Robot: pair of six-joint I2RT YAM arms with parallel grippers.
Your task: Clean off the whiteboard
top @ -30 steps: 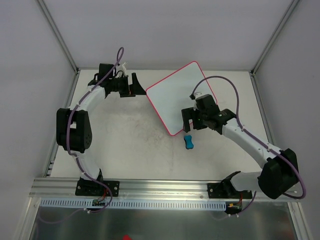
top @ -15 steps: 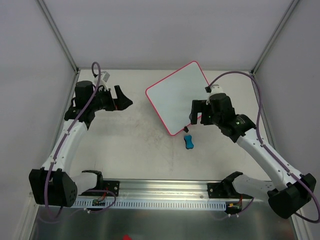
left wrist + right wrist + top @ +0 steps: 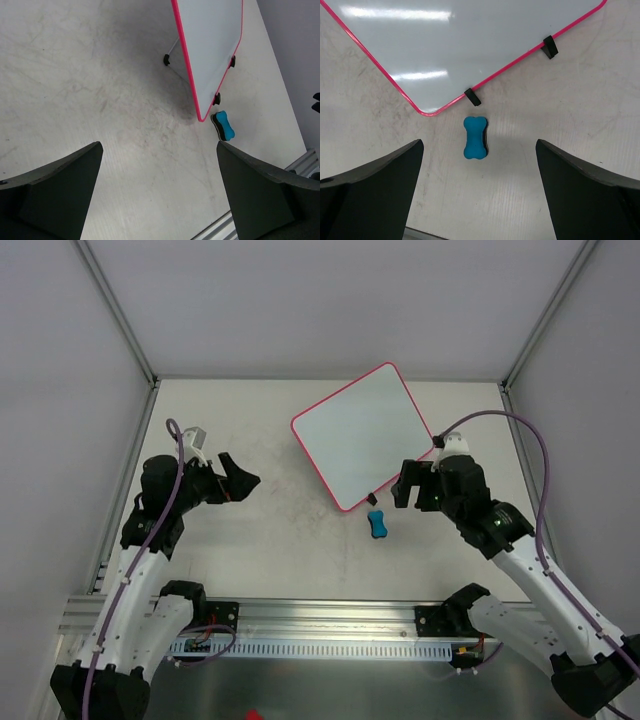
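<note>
Clearly, left tool (image 3: 240, 471) and right tool (image 3: 403, 486) gape empty; whiteboard (image 3: 470, 45) edges run off-frame.

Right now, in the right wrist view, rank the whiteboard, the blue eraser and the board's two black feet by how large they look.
1. whiteboard, largest by far, even though the frame cuts it off.
2. blue eraser.
3. lower foot and upper foot: smallest, and too alike to rank.
</note>
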